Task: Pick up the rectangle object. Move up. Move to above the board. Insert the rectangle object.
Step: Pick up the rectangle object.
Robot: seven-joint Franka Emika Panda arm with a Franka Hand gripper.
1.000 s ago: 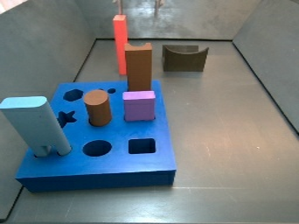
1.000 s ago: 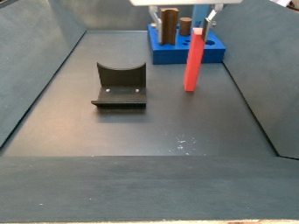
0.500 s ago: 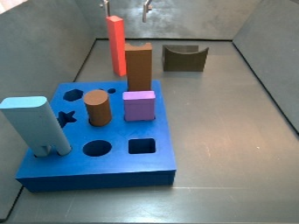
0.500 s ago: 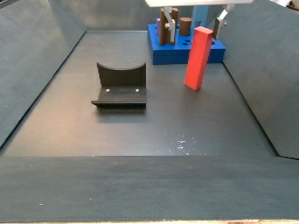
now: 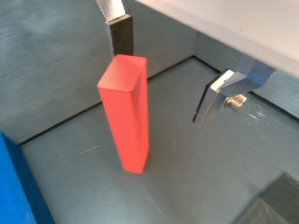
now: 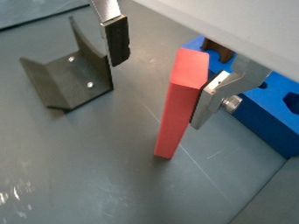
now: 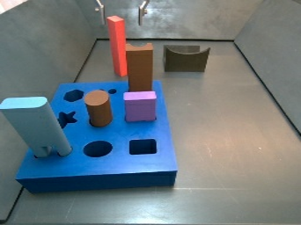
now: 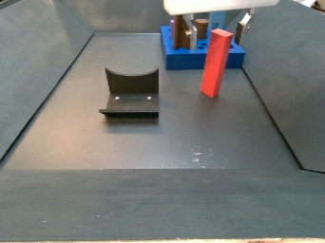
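Grey walled bin, dark floor, all views.

Wrist views: red-orange bar [image 5: 126, 112] stands upright on the floor, between the pincer [image 5: 163, 74] fingers but not touched by them. Gap shows on both sides, so the pincer is spread and holds nothing. One finger [image 5: 121, 33] sits behind the bar top, the other finger [image 5: 214, 94] is off to the side. My read: the straddle is there so the plates can close on the bar's narrow faces. In a wrist view the fixture [image 6: 73, 66] stands near, and a corner of the blue board [image 6: 267, 107] shows just past the bar [image 6: 183, 101].

Side view from the board end: board [image 7: 108, 149] in front, holding a brown rectangular block [image 7: 140, 67], a brown cylinder [image 7: 98, 109], a purple cube [image 7: 141, 106] and a light blue peg [image 7: 35, 127]; several holes are free. Bar [image 7: 118, 44] is behind the board, on the floor, apart from it. Fingertips of the pincer [image 7: 120, 9] are only just in frame above it. Fixture [image 7: 186, 57] is at the back.

Side view from the far end: bar [image 8: 219, 63] upright beside the board [image 8: 185, 56], pincer [image 8: 210, 26] above the bar top, fixture [image 8: 131, 93] mid floor.

Versus half a second back: the bar has not moved, and the pincer has shifted sideways at about the same height. Grasp not yet made.
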